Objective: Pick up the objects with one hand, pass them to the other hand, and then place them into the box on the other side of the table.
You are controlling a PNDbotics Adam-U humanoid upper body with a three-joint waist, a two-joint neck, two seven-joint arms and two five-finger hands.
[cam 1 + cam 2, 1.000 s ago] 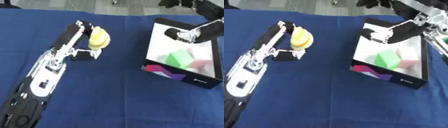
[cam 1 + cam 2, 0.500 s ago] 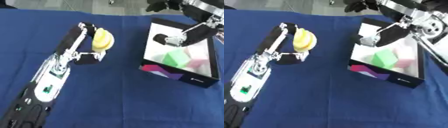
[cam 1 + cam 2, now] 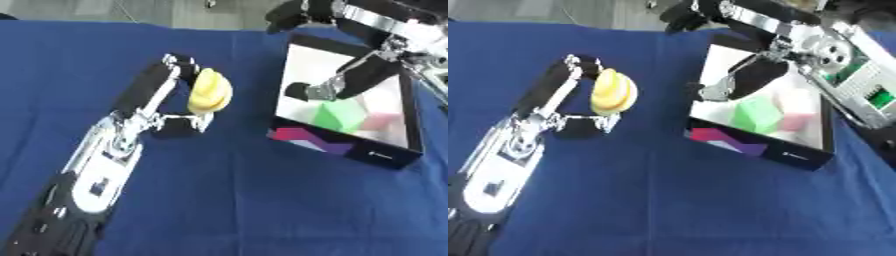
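A dark blue cloth covers the counter (image 3: 262,200) from edge to edge. Directly on it, toward the right side, sits an open box (image 3: 337,147) with black walls, a white inside and a coloured pattern on its near wall.
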